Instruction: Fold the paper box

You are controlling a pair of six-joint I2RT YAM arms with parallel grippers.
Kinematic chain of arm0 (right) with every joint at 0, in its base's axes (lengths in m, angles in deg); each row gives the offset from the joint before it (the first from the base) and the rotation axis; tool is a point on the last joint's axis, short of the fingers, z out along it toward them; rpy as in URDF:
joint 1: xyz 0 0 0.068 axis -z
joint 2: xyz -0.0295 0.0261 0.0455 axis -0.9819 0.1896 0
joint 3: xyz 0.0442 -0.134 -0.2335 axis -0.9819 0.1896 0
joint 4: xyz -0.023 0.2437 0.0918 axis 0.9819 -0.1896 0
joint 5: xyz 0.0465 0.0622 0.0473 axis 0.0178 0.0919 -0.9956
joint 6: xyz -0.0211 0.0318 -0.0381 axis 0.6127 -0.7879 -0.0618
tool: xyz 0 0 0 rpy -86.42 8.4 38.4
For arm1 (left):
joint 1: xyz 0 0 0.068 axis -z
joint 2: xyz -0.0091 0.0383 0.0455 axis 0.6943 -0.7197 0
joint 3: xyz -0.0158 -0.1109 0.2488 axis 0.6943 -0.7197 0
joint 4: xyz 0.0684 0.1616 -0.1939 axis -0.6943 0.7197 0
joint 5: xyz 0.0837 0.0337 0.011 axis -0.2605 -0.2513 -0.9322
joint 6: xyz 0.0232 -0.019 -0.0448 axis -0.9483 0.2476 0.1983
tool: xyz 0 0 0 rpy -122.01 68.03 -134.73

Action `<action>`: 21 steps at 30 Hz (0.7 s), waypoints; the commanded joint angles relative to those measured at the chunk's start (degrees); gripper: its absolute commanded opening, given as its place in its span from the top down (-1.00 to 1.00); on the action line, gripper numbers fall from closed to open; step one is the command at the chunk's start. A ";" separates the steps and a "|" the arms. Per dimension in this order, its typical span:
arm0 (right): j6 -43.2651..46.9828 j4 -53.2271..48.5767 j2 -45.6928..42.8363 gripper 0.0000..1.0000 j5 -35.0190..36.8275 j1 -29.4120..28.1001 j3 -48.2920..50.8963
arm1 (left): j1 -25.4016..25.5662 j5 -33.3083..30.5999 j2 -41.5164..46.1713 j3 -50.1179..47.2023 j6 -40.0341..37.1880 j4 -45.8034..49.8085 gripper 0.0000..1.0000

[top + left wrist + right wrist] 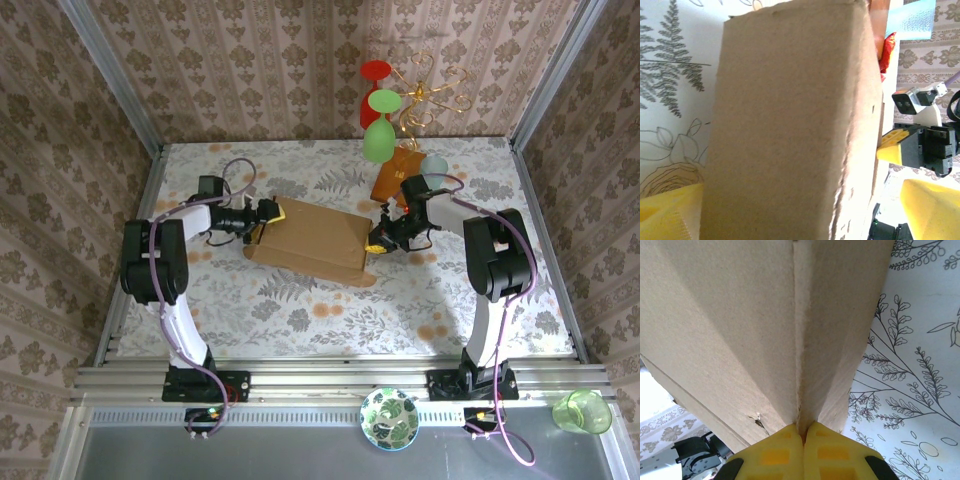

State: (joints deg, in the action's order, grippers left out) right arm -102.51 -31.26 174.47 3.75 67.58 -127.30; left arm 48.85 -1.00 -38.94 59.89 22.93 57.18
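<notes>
The paper box [312, 240] is a brown cardboard mailer lying partly folded mid-table. My left gripper [268, 212] is at its left end, open wide. In the left wrist view the cardboard [790, 125] stands between the yellow fingers [665, 212], with a gap to the right-hand finger. At the box's right end, my right gripper [378, 243] is shut. In the right wrist view its fingertips [785, 450] pinch the edge of a cardboard flap [805, 340], right gripper [804, 432]. The left wrist view also shows the right gripper [892, 147] beyond the box.
An orange-brown packet [397, 172] lies just behind the right gripper. Red and green glasses [380, 120] hang on a gold wire rack [428, 92] at the back. A patterned bowl [390, 417] and a green cup [582, 410] sit on the near ledge.
</notes>
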 commanded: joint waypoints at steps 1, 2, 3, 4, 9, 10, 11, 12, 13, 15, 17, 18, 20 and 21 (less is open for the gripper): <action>0.92 -2.58 3.76 1.00 4.32 0.32 0.27 | 1.61 2.89 -0.44 0.16 1.41 -1.59 -0.90; 0.89 -2.62 3.92 1.00 4.32 0.34 0.06 | 2.03 3.17 -0.60 0.38 1.42 -1.13 -0.87; 0.90 -2.62 4.01 1.00 4.24 0.33 -0.06 | 2.41 3.18 -0.65 0.57 1.16 -0.48 -0.85; 0.89 -2.56 4.16 1.00 4.22 0.39 -0.39 | 2.85 2.97 -0.67 0.76 0.64 0.54 -0.83; 0.79 -2.83 4.68 1.00 3.84 0.34 -1.72 | 3.18 2.32 -0.51 -0.62 0.07 2.33 -0.53; 0.73 -2.91 4.80 1.00 3.72 0.33 -1.97 | 3.20 2.24 -0.11 -1.27 0.52 1.75 -0.44; 0.69 -2.98 4.94 1.00 3.56 0.35 -2.24 | 3.20 2.33 0.31 -2.04 1.44 0.50 -0.35; 0.56 -2.83 5.01 1.00 3.36 0.33 -2.43 | 3.18 2.54 0.75 -2.79 2.55 -0.83 -0.26; 0.52 -2.97 5.02 1.00 3.31 0.35 -2.60 | 3.20 2.64 1.27 -3.43 3.57 -1.73 -0.18; 0.43 -3.09 5.04 1.00 3.42 0.40 -2.98 | 3.20 2.57 2.22 -3.99 5.31 -2.71 -0.05; 0.30 -3.41 4.67 0.83 3.65 0.33 -3.45 | 3.20 2.24 3.17 -4.49 7.37 -3.44 0.01; 0.17 -3.43 4.36 0.75 3.77 0.37 -3.65 | 3.20 1.87 3.60 -4.66 8.23 -3.52 0.06; -0.38 -3.33 3.06 0.53 4.38 0.35 -4.01 | 2.97 1.82 4.29 -4.90 10.85 -3.89 0.17; -0.74 -3.16 2.37 0.41 4.60 0.34 -4.19 | 2.94 1.74 4.59 -5.20 12.31 -4.03 0.18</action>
State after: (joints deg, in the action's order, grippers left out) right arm -102.36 -34.08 176.46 4.10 68.15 -130.39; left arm 51.06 1.96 -36.36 55.87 31.65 53.92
